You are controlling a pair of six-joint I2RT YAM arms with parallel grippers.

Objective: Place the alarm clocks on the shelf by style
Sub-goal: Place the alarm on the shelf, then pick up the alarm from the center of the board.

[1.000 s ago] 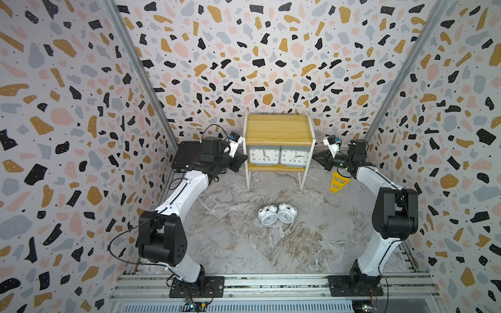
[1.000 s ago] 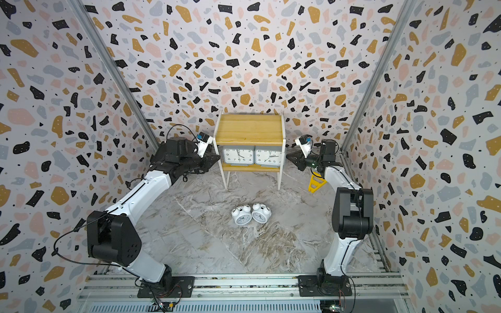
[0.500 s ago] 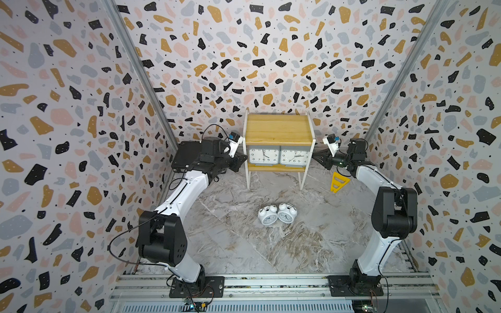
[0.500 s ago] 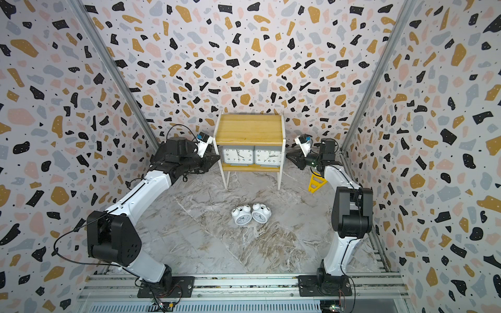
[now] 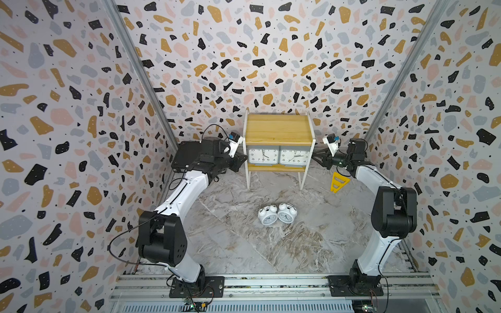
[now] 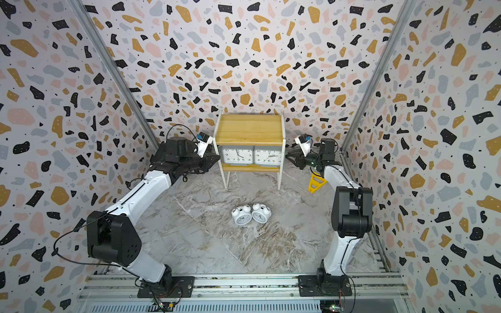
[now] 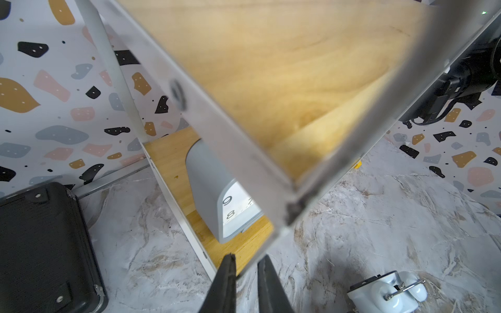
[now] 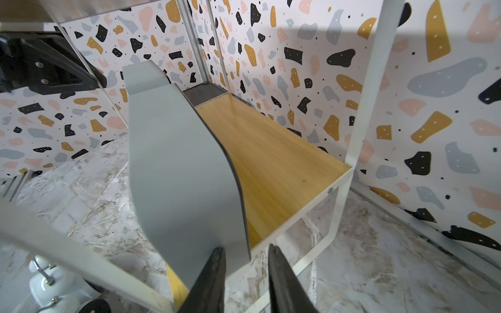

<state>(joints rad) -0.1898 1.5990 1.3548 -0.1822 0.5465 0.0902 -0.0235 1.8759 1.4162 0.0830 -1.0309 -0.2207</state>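
Observation:
The shelf [image 5: 279,130] stands at the back wall. Two grey rectangular alarm clocks [image 5: 263,156] [image 5: 294,156] sit side by side on its lower board [image 8: 271,162]. Two white round twin-bell alarm clocks [image 5: 268,215] [image 5: 285,214] lie touching on the floor in front. My left gripper [image 5: 239,162] [image 7: 248,256] is at the shelf's left front post, open by a narrow gap and holding nothing. My right gripper [image 5: 315,158] [image 8: 246,247] is at the shelf's right end, open. One finger lies against the corner of the right grey clock [image 8: 179,162].
A flat black case [image 5: 189,155] lies behind my left arm against the left wall. A yellow triangular piece [image 5: 338,183] stands on the floor under my right forearm. Patterned walls close in on three sides. The arm rail [image 5: 271,283] runs along the front.
My right gripper's fingers have parted beside the right grey clock. Both arms, the shelf and the clocks have kept their places.

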